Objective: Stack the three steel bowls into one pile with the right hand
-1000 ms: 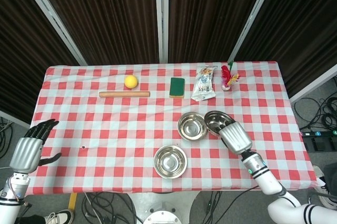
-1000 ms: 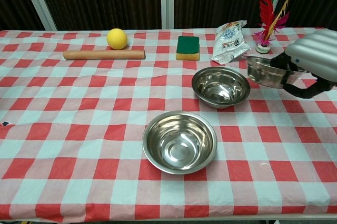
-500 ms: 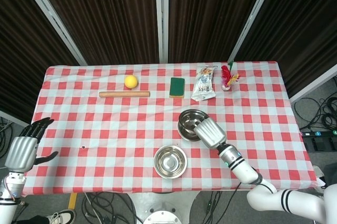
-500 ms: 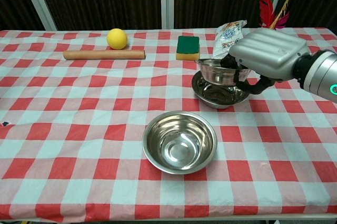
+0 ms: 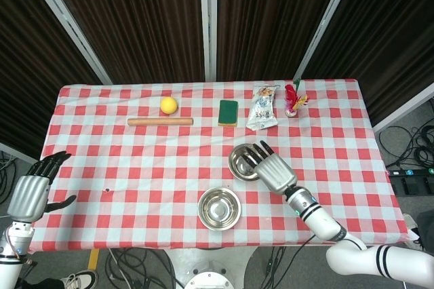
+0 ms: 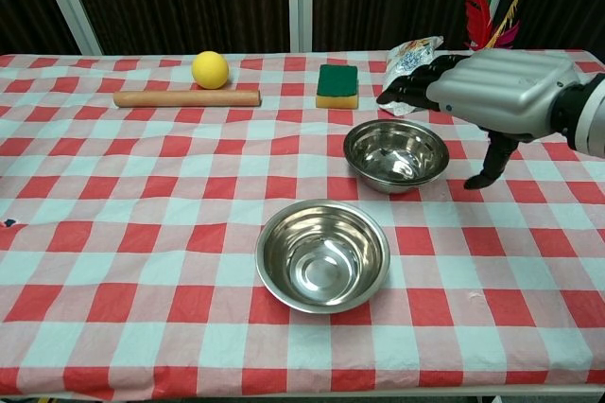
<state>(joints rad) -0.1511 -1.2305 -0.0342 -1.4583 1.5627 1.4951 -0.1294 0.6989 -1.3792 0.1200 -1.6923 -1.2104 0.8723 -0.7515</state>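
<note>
Two steel bowls sit nested as one pile right of the table's middle; in the head view the pile is partly covered by my hand. A third steel bowl stands alone nearer the front edge. My right hand hovers just above and to the right of the nested pile, fingers spread and holding nothing. My left hand hangs open off the table's left front corner, away from every bowl.
Along the back lie a yellow ball, a wooden rolling pin, a green sponge, a snack bag and a feathered shuttlecock. The red-checked tablecloth spreads wide on the left.
My right hand carried a bowl leftward, set it into the middle bowl and let go. Its fingers have spread and it has lifted off the pile.
</note>
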